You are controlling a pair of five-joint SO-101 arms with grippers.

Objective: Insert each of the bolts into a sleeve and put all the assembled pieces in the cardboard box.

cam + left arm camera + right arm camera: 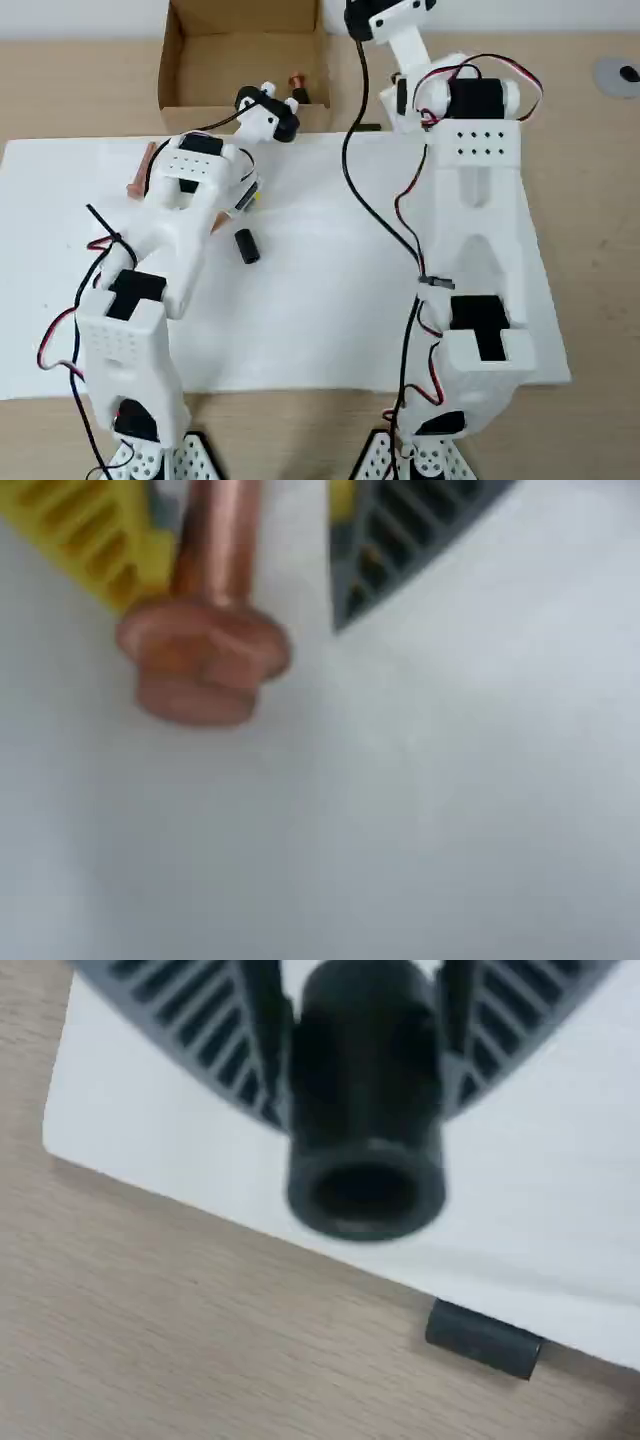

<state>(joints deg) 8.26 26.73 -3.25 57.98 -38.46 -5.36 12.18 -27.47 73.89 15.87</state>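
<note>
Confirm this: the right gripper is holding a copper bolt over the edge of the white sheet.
Wrong thing: the right wrist view shows the right gripper holding a black sleeve, not a copper bolt, over the edge of the white sheet.

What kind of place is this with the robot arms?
Probably a robotics workbench or lab: two white plastic robot arms with loose wires stand at a light wooden table, one with a copper-coloured metal bolt between its open fingers and the other holding a black tube-shaped sleeve, near a brown cardboard box.
</note>
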